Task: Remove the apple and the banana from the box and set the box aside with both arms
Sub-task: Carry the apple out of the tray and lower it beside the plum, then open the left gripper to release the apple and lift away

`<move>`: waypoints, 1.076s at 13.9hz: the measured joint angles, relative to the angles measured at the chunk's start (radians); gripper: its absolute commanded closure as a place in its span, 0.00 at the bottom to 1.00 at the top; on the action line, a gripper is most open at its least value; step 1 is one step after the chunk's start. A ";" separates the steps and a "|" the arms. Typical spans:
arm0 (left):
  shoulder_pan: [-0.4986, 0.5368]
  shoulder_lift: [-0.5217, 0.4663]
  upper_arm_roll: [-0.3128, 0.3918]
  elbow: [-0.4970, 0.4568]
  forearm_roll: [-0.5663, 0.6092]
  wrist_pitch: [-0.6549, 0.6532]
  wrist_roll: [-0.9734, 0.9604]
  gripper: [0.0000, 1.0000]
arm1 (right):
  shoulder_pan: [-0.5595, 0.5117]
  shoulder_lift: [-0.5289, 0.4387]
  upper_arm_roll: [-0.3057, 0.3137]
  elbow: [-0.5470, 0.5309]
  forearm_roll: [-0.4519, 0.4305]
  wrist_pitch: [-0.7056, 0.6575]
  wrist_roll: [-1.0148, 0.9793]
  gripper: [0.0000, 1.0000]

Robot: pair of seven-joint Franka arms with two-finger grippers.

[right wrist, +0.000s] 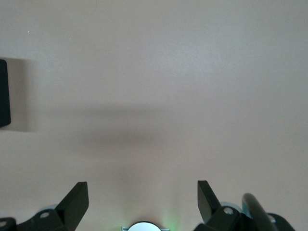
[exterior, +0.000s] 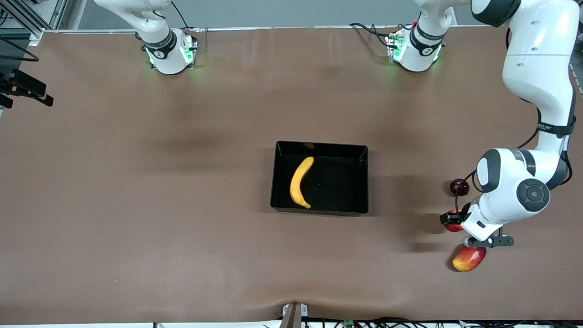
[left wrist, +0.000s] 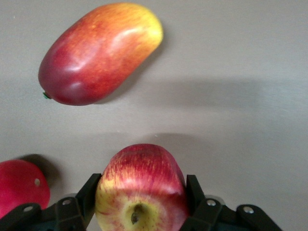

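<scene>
The yellow banana [exterior: 300, 182] lies in the black box [exterior: 321, 145] at the middle of the table. The red apple with yellow streaks [left wrist: 140, 187] sits between the fingers of my left gripper [left wrist: 143, 182], which is shut on it, stem end toward the camera. In the front view this gripper [exterior: 452, 220] and the apple [exterior: 454, 227] are at the left arm's end of the table, the apple mostly hidden by the hand. My right gripper [right wrist: 142, 188] hangs open over bare table with nothing between its fingers, and a corner of the box [right wrist: 4, 94] shows at the picture's edge.
An oval red-yellow mango [exterior: 469, 258] [left wrist: 98, 53] lies just nearer the front camera than the held apple. A plain dark red fruit [exterior: 459, 186] [left wrist: 19, 186] sits just farther from the front camera. The right arm's hand is at the left edge of the front view.
</scene>
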State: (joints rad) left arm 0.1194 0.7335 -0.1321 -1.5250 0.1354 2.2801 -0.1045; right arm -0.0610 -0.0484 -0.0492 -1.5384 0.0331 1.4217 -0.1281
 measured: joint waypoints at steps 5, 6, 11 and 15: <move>0.017 0.039 0.000 0.005 0.009 0.015 0.001 0.00 | 0.000 0.000 0.000 0.000 0.000 0.000 0.000 0.00; 0.016 0.040 -0.001 0.005 0.012 0.017 0.001 0.00 | 0.000 0.000 0.000 0.000 0.000 0.000 0.000 0.00; 0.016 0.008 -0.013 0.043 0.017 0.013 0.001 0.00 | 0.000 0.000 0.000 0.000 0.000 0.000 0.000 0.00; 0.009 -0.119 -0.114 0.051 0.017 -0.131 -0.010 0.00 | 0.000 0.000 0.000 0.000 0.000 0.000 0.000 0.00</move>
State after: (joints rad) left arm 0.1282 0.6145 -0.2463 -1.4744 0.1521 2.1489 -0.1150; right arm -0.0610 -0.0484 -0.0494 -1.5387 0.0331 1.4215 -0.1281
